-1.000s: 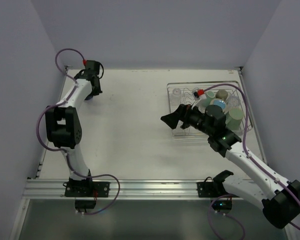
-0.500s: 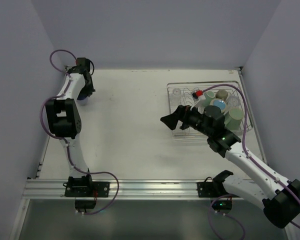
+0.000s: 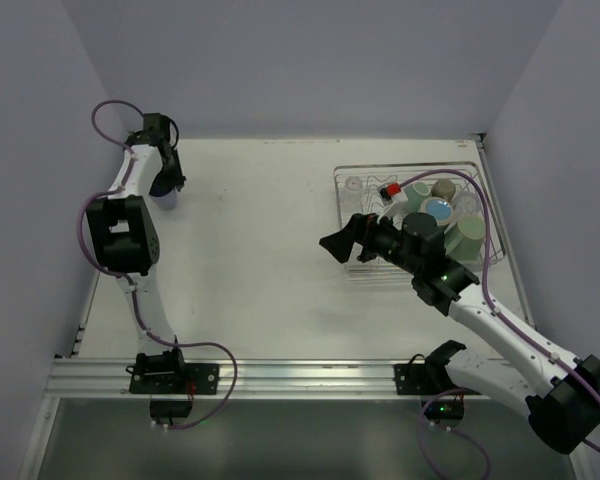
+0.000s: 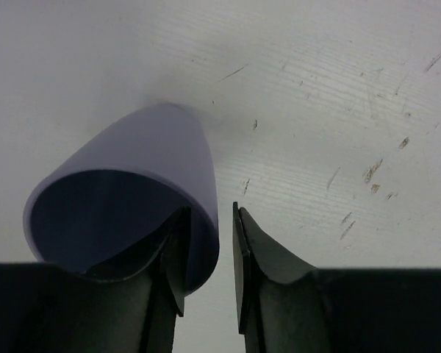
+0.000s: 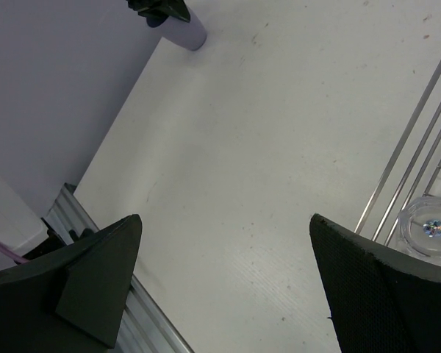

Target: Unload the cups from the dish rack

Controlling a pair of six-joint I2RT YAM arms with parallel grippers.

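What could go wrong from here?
One finger of the left end effector sits inside the lavender cup, so lifting away askew might tip it, and it stands near the edge of the table. The right end effector hangs open by the rack; reaching in, it might snag on it or knock the crowded cups.

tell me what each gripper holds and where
Left gripper straddles the lavender cup at its rim, one finger inside, but a gap shows: no hold. Right gripper open, empty.
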